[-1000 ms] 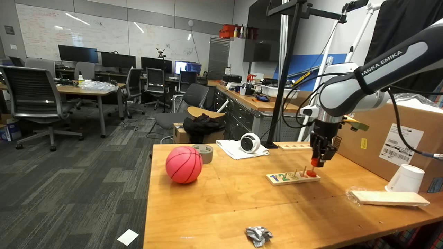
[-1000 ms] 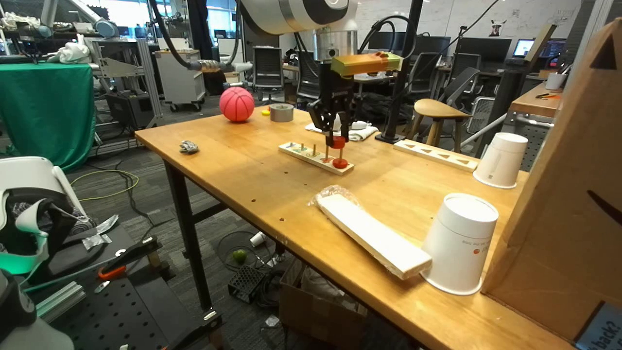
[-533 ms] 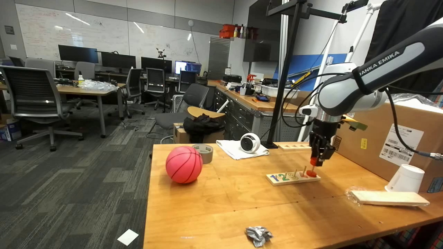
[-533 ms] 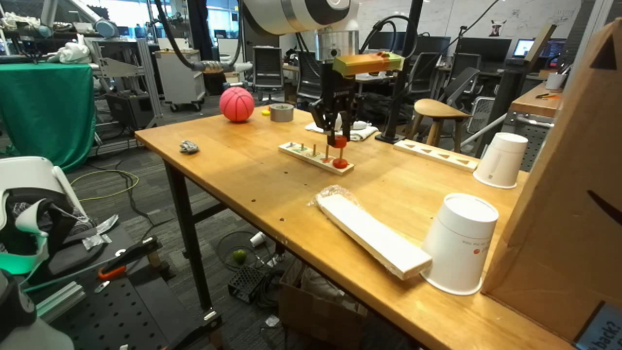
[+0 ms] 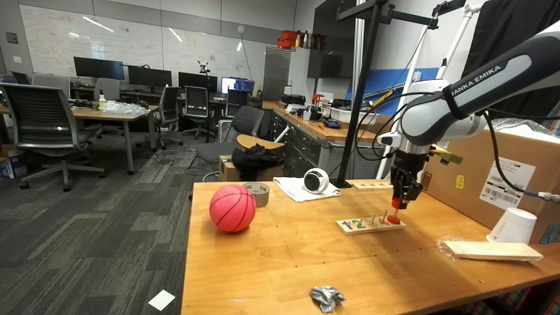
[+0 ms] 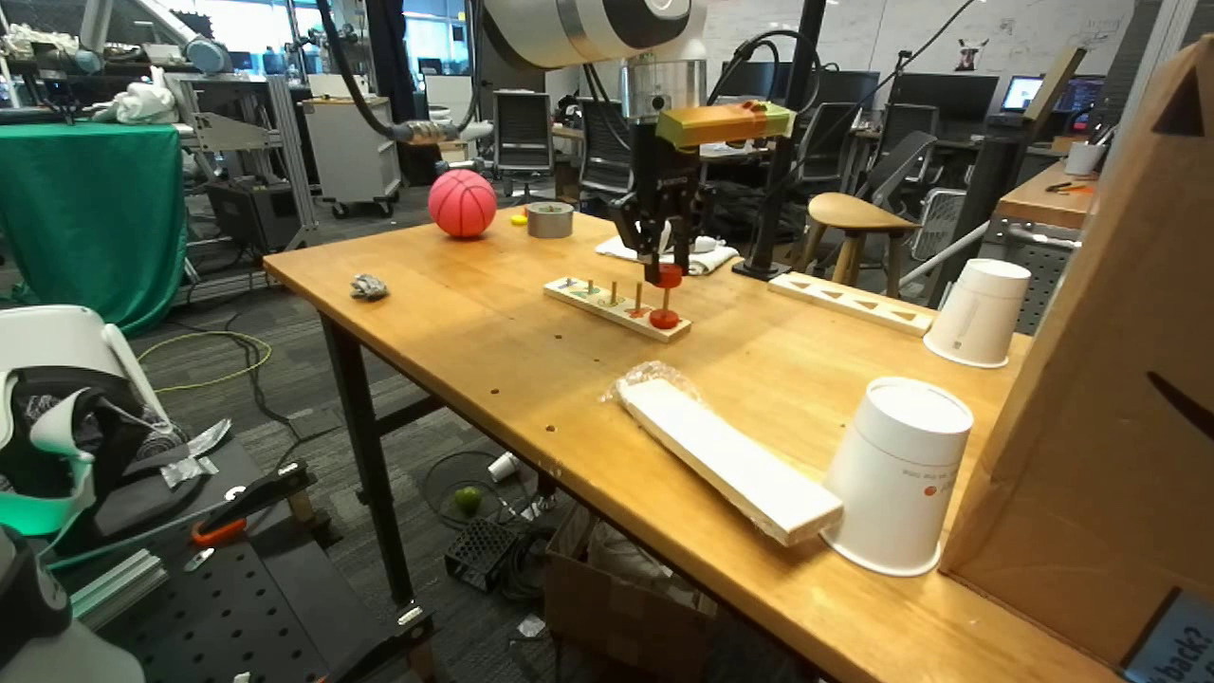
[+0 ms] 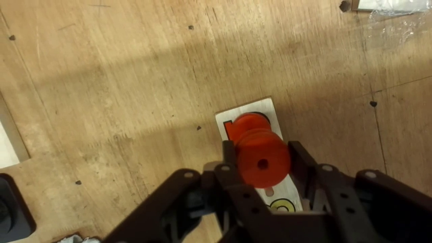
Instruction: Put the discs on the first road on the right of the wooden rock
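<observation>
The pincer (image 7: 261,152) stands over the right end of the board (image 5: 372,230) in both exterior views, its fingers (image 7: 229,152) pinched against the sides of a red disc (image 7: 263,177). That disc lines up with the top of the end peg (image 6: 666,300); I can't make out whether the peg enters its hole. Down on the board, a lower disc (image 5: 393,220) sits around the same peg. In an exterior view, a pink ball (image 5: 232,208) sits far left on the table (image 5: 280,245), near the tape (image 5: 258,199); foil (image 5: 327,299) lies at the near side.
</observation>
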You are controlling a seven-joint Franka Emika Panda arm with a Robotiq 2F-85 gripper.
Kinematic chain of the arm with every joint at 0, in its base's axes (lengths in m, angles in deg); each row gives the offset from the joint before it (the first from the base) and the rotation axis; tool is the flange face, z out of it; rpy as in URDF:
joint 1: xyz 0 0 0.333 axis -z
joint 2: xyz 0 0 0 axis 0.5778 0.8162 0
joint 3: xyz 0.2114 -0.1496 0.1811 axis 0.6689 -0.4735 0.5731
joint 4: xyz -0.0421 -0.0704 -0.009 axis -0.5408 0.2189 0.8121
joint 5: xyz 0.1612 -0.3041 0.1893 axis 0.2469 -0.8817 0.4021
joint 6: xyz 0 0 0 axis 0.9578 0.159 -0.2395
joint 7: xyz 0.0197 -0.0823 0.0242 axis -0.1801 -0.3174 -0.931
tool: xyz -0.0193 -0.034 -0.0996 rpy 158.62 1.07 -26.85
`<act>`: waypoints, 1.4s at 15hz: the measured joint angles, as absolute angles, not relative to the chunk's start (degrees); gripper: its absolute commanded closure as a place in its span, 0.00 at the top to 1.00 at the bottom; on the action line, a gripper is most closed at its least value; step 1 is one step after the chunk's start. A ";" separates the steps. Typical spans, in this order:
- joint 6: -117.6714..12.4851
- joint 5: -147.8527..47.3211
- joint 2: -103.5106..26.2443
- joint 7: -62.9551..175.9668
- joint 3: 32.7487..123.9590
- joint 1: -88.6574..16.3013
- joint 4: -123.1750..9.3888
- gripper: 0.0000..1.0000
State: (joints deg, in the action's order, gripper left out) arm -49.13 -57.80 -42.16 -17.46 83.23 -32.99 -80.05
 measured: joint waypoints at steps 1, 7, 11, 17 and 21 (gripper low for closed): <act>-49.09 -57.80 -42.10 -17.46 83.19 -32.97 -79.97 0.17; -48.96 -57.80 -40.07 -17.46 83.09 -32.96 -79.93 0.17; -48.96 -57.80 -39.35 -17.46 83.03 -32.88 -79.93 0.74; -50.82 -55.83 -43.33 -17.59 83.46 -32.73 -80.09 1.00; -50.00 -50.32 -50.64 -17.66 84.38 -32.95 -81.32 1.00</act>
